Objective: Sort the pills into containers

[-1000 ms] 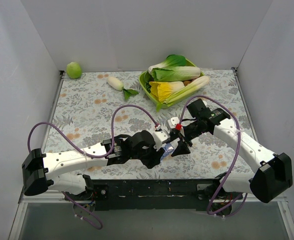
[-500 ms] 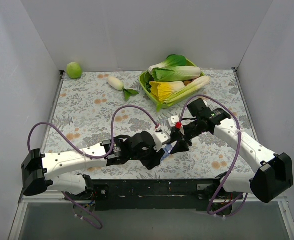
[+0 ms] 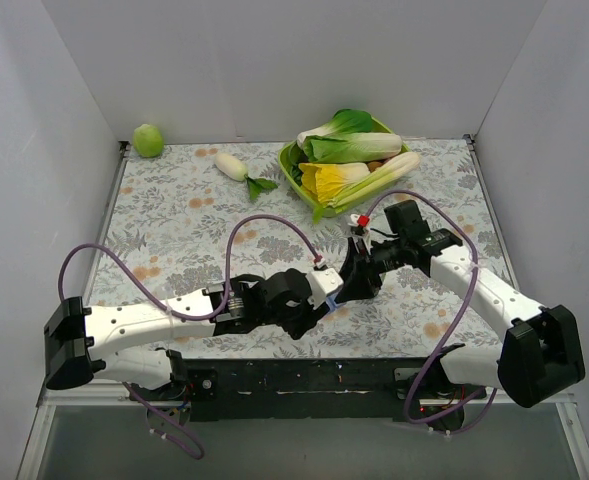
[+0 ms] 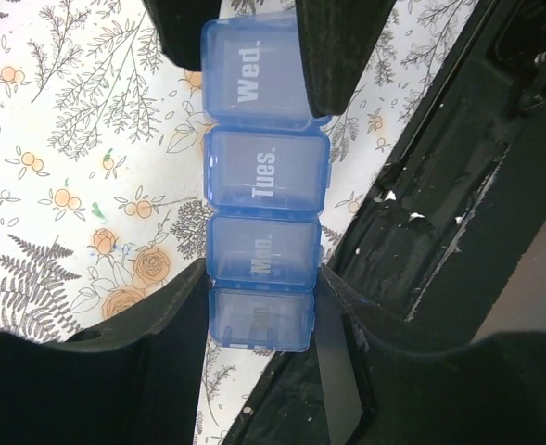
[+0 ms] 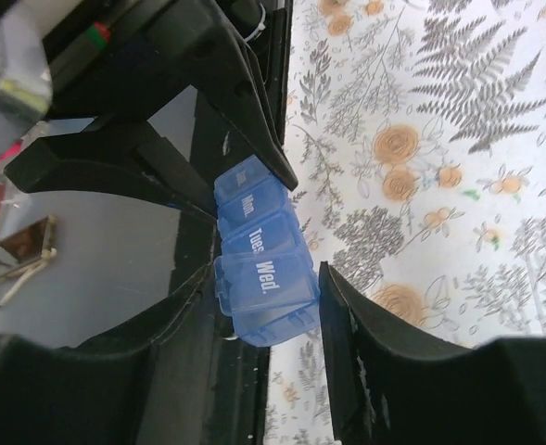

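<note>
— What's happening over that flowered table [image 3: 174, 220]?
— Near its front edge, the left gripper [image 4: 259, 311] is clamped on the "Mon." end of the blue pill box [image 4: 265, 176], and the right gripper [image 5: 271, 295] pinches its "Wed." end.
— Resting on the table?
— Can't tell. It's held between them, lids down.

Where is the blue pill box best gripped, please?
Across its narrow width, on the long flat side walls, coming end-on: the pill box is a slim strip. The left end effector pinches it so near Mon., the right end effector at Wed.
</note>
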`<act>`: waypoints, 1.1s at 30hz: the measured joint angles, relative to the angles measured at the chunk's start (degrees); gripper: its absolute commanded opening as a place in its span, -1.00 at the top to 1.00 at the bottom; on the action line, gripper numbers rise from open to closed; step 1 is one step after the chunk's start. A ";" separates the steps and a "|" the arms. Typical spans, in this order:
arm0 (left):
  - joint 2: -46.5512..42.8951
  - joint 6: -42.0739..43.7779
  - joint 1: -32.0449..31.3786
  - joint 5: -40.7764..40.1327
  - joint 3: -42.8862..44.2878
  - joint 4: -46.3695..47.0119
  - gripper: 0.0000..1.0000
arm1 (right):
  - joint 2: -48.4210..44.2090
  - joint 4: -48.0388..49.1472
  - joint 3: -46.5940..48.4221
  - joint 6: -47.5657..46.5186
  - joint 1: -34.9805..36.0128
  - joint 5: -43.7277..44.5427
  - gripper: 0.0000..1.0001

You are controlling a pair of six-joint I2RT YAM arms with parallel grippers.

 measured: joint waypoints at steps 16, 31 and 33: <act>1.03 3.06 -0.90 -0.17 -0.31 1.62 0.96 | -1.09 19.98 -6.47 26.77 -5.22 4.76 -0.23; 0.66 2.16 -0.90 0.07 -0.48 4.79 0.96 | -1.16 18.60 -5.57 24.41 -4.04 16.33 -0.73; 0.59 1.88 -0.90 -0.70 -1.31 5.44 0.95 | -1.18 16.11 -3.02 22.05 -4.44 15.45 -0.81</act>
